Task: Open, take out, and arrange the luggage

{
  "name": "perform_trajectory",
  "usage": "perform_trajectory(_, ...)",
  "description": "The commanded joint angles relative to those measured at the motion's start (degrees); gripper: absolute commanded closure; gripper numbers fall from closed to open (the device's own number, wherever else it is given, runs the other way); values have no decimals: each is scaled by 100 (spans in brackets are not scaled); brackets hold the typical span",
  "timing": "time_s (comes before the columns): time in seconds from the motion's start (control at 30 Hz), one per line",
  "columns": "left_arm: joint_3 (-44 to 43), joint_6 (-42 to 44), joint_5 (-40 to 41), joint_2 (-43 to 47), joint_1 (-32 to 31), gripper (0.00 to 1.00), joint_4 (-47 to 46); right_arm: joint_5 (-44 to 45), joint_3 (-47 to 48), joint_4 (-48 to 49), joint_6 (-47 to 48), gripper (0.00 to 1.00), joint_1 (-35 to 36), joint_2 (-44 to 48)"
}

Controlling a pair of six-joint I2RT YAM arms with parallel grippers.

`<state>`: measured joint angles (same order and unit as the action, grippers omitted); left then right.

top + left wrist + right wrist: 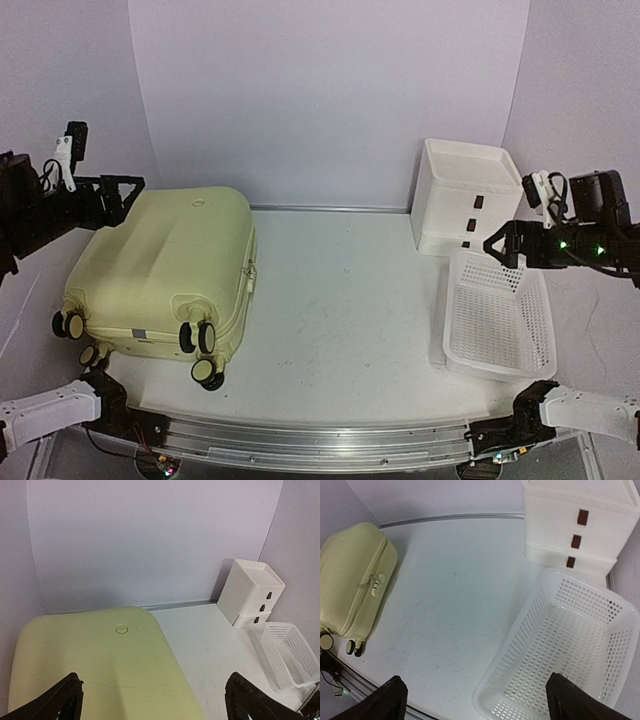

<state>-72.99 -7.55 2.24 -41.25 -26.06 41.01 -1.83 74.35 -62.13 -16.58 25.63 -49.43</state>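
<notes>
Tabletop (pixel 350 300); left gripper (pixel 126 192), right gripper (pixel 498 248) agape

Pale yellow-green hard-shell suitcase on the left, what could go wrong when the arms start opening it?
The closed pale yellow-green suitcase has its caster wheels close to the white table's near edge, so tugging might drag it off. Its zipper pulls are small, and the wide-open left tool may slip on them. The lid could swing towards the left wall.

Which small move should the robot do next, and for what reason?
Probably move the right gripper toward the zipper pulls on the side of the luggage: it lies closed, the pulls face that arm, and the gripper is open and empty.
</notes>
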Motion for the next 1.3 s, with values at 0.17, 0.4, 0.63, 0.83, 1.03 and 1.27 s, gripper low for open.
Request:
perform_trajectory(0.17, 735, -947, -2245, -486, 1054, 1, -55, 420, -1419, -273, -913, 2, -789, 656)
perform_trajectory(0.4, 1082, -1423, -2721, -904, 416, 1, -45, -124, -1962, -5, -1079, 2, -1149, 699)
perform_trajectory(0.63, 1202, -1694, -2462, -1040, -567, 1, 112, -447, -1397, 214, -632, 2, -1090, -294)
perform_trajectory(0.83, 1102, -1921, -1697, -935, -1140, 0, 1038, 710, -613, 430, -340, 2, 384, -1651)
perform_trajectory(1.03, 1378, -2760, -1246, -640, -1701, 1, 1896, 1511, -96, 869, -244, 2, 1712, -2877)
perform_trajectory(1.27, 1711, -3948, -488, -539, -2928, 2, 2502, 1294, 238, 1692, -451, 2, 2427, -3949)
